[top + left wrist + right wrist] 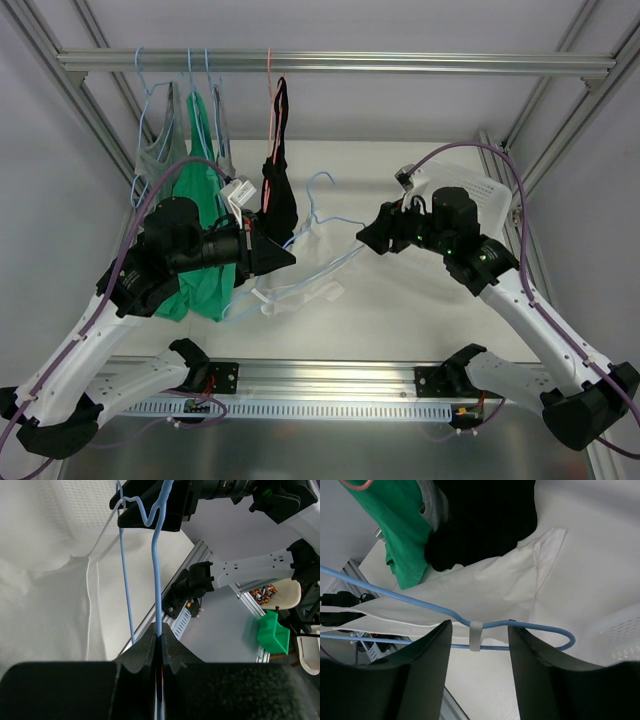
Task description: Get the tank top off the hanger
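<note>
The light-blue hanger (322,216) lies tilted above the table between my two grippers. The white tank top (292,290) hangs from it and drapes onto the table. My left gripper (277,256) is shut on the hanger; in the left wrist view the jaws (160,632) pinch the blue wire (156,570), with the white fabric (50,605) to the left. My right gripper (368,236) is open at the hanger's right end. In the right wrist view its jaws (480,628) straddle the blue wire (420,602), where a narrow white strap (476,636) loops over it. The tank top (485,580) spreads behind.
A metal rail (330,62) at the back carries a grey top (160,150), a green top (200,270) and a black garment (280,190) on a salmon-pink hanger (270,90). A white perforated basket (475,190) stands at the back right.
</note>
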Motion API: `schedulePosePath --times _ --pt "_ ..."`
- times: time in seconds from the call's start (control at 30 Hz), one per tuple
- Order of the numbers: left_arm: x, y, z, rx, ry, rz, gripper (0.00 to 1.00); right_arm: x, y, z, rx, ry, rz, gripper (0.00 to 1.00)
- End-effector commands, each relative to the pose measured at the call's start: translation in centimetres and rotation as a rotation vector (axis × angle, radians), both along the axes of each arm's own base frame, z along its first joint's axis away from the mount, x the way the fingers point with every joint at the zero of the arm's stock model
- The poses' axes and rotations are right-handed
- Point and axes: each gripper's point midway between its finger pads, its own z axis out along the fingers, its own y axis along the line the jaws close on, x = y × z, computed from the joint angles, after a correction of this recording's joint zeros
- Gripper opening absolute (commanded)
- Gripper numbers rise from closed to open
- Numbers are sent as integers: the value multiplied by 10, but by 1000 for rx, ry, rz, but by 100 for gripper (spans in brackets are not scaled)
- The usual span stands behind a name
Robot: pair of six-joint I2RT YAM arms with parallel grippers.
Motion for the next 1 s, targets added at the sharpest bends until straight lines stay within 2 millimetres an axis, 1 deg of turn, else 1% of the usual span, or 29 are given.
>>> schedulePosePath --times 0.0,0.03,0.07,0.13,0.17,0.2,0.23,0.27,0.3,0.37,0.47,0.5,0.6,0.63,0.7,0.77,0.9,0.97 --pt "-10 -4 21 -74 -39 -46 0 13 3 31 23 -126 -22 50" --pt "-10 -4 21 -73 -44 -47 0 13 4 29 20 -124 -20 47" --pt "-9 -3 20 -69 -45 -39 0 13 3 29 20 -126 -23 42" --pt "-7 -3 20 -67 -53 -31 0 11 3 29 21 -130 -21 34" --pt "-6 -3 18 -63 -51 -30 0 11 2 30 23 -133 -23 25" --pt "-5 -4 18 -61 -49 -28 0 12 1 30 21 -136 -30 19" --pt "-5 -4 18 -60 -50 -28 0 11 0 28 17 -135 -32 7" --pt "-4 -4 16 -56 -49 -29 0 11 -1 30 19 -140 -35 2" --pt "-4 -4 16 -55 -51 -26 0 11 -2 31 19 -146 -44 0" --pt "-3 -3 15 -50 -62 -21 0 10 -5 31 19 -153 -52 1" --pt "0 0 10 -35 -84 -2 0 9 -15 37 -1 -182 -85 0" --pt "0 1 8 -29 -86 -2 0 12 -24 34 -33 -180 -129 0" --pt "-4 -2 0 -15 -82 -43 0 17 -46 34 -97 -204 -220 0" --pt "-9 -4 -1 -14 -80 -77 0 20 -53 34 -109 -204 -242 0" --pt "-11 -7 -5 -10 -66 -107 0 25 -63 33 -127 -190 -277 0" --pt "-15 -8 -4 -13 -68 -132 0 29 -70 31 -143 -176 -300 0" --pt "-21 -6 3 -31 -91 -157 0 45 -96 19 -199 -132 -409 0" --pt "-29 -5 12 -49 -111 -187 0 48 -99 15 -199 -112 -414 0"
